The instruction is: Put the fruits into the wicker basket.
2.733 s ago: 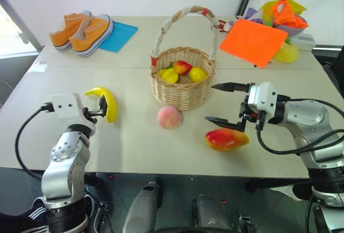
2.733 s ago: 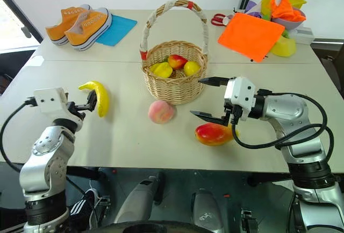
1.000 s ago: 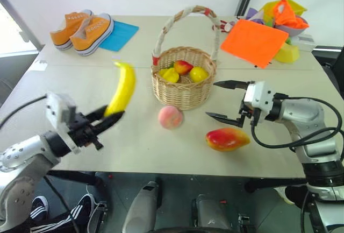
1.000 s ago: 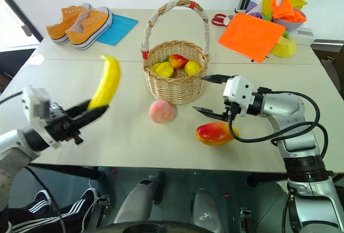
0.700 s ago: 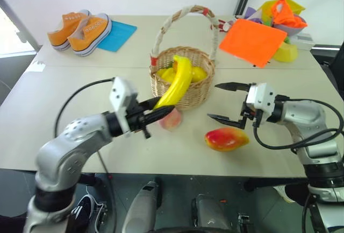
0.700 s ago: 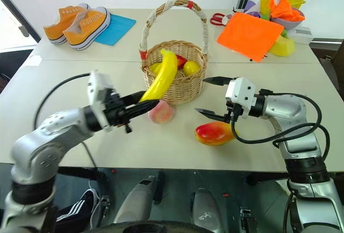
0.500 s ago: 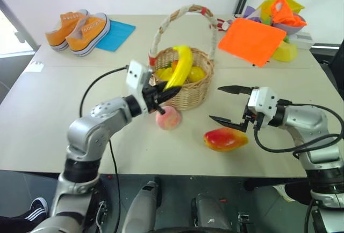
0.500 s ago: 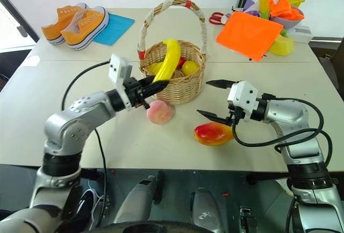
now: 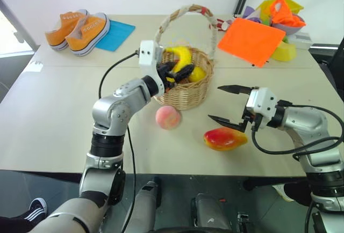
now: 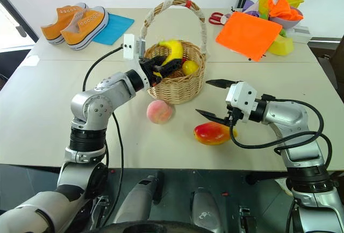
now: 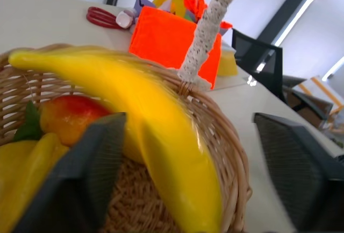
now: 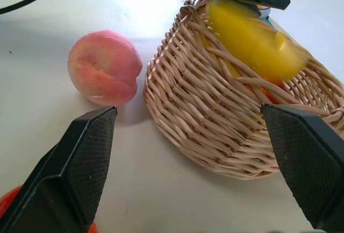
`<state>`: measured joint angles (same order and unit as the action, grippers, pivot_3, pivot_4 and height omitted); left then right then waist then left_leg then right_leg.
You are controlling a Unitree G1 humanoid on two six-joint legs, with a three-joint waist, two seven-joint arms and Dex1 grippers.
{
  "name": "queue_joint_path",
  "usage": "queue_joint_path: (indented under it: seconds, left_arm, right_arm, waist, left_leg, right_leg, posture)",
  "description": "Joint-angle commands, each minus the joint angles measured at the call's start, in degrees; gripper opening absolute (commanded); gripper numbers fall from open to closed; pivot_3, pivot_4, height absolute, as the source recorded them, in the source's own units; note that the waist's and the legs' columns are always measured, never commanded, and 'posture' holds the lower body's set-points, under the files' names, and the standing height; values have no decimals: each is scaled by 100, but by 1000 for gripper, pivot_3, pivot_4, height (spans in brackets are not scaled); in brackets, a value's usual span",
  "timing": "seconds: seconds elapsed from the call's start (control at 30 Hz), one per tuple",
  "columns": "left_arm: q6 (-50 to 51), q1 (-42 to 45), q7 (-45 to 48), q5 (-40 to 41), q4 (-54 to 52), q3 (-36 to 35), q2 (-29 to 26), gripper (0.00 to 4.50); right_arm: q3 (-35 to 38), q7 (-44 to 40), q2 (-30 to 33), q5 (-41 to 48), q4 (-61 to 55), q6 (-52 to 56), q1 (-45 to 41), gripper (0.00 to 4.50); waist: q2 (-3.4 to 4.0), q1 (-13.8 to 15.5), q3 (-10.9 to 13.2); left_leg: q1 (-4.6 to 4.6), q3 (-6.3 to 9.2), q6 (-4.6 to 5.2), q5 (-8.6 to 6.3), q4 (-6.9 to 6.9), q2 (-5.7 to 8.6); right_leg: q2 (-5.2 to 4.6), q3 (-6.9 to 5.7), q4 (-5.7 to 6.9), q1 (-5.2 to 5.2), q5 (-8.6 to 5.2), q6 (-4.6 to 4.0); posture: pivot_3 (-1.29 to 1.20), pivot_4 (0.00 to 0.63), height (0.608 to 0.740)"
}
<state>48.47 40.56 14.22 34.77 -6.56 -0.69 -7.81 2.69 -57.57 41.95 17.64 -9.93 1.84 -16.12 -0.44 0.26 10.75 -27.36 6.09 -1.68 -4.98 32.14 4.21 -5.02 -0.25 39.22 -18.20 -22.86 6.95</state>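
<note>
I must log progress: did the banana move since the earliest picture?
Yes. The banana went from the table's left part, right and away, to the basket, where it now lies across the rim.

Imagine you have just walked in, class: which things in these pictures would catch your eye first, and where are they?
First, the round tan wicker basket in the middle of the table, with a curved yellow banana lying across its rim just beyond the left gripper, whose fingers are open. Next, the bright orange sheet at the far right, then the pair of orange sneakers at the far left.
</note>
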Motion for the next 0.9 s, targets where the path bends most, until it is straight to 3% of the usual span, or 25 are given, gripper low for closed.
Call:
queue_joint_path:
  seconds: [0.03,0.2,0.27,0.4,0.5,0.6,0.73,0.9]
  left_arm:
    - [-71,-101,145,49,-659,21,-86,4402]
    - [272,-588,332,384,-1579,-243,-564,4402]
    - [459,-1009,842,979,-2280,-510,-1060,4402]
    - [845,-2031,1855,1626,-3117,-828,-2563,4402]
    - [474,-2444,1864,884,-3041,-503,-3119,4402]
    - [92,-2565,1462,258,-2763,-133,-2933,4402]
    - [-297,-2840,1014,-93,-2709,253,-2151,4402]
    - [-675,-2981,706,-632,-2647,789,-1597,4402]
  right_arm:
    - [79,25,50,29,-219,-12,-32,4500]
    - [87,-10,55,40,-146,1,-93,4500]
    - [99,-27,58,73,-138,24,-112,4500]
    - [204,-199,155,472,-273,452,-126,4500]
    - [312,-516,395,935,-428,941,-136,4500]
    - [275,-670,567,902,-434,995,-166,4500]
    - [204,-615,526,867,-531,1063,-181,4500]
    - [176,-569,500,824,-612,1075,-147,4500]
  waist:
    - [0,2,0]
    - [1,0,0]
    - [1,-50,-1]
    - [7,-115,2]
    - [9,-49,3]
    - [4,61,3]
    - [2,61,4]
    - [3,50,4]
  left_leg:
    - [0,1,1,0,0,0]
    - [0,1,1,-1,-2,-1]
    - [1,0,2,-1,-4,-3]
    - [3,-1,4,-3,-17,-5]
    - [12,5,18,-12,-12,-6]
    - [15,5,17,-17,-7,-4]
    - [4,1,11,-28,-4,2]
    - [-2,-2,28,-22,-12,-1]
  right_leg:
    - [0,0,0,0,0,0]
    - [0,1,0,-1,0,-1]
    - [1,3,0,-3,0,-1]
    - [2,8,2,-8,-2,-5]
    - [1,7,1,-15,-3,-7]
    - [-13,13,-15,-12,-6,-17]
    - [-31,12,-20,-18,-8,-25]
    - [-26,8,-19,-21,0,-9]
  posture:
    - [0,150,740]
    - [0,150,740]
    - [0,150,740]
    - [0,150,740]
    - [0,150,740]
    - [0,150,740]
    - [0,150,740]
    - [0,150,740]
